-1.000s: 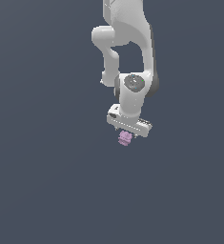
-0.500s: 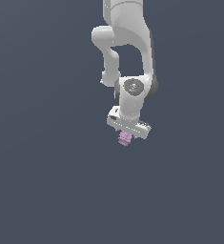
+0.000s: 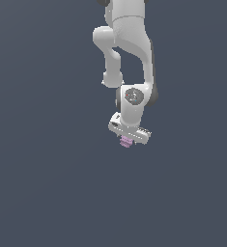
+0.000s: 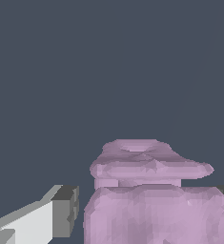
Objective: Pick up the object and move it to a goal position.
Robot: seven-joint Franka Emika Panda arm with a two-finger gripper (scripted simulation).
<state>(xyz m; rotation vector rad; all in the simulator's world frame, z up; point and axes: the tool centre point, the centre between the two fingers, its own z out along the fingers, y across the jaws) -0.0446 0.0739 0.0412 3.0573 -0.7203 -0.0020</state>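
Fingers (image 4: 61, 212) flank the lilac object (image 4: 151, 190) in the wrist view: one grey-tipped white finger shows low in the frame's lower left, and a dark sliver at the lower right edge looks like the other. A thin gap seems to separate the visible finger from the object's side, so contact cannot be confirmed there. In the exterior view the object (image 3: 126, 141) peeks out just under the gripper (image 3: 128, 140), near the middle of the frame, with nothing else under it. My judgement is that the fingers are still open around it, since it has stayed in place while the gripper came down to it.

Seen close, the object is blocky below, with a flatter, knobbly slab above it that overhangs toward the frame's right. It fills the lower middle of the wrist picture.

Above it, the white arm (image 3: 129, 58) runs from the top of the exterior frame down to a slightly tilted wrist. All around is plain dark grey; no tabletop edge and no goal marker can be made out in either view.

So the step in hand appears to be the approach to grasp, with the pick-up not yet done. Since no goal shows, how far is left cannot be judged. The next move calls for a steady closing of the fingers on the object, because such a small lumpy piece could twist or slip between flat fingers.
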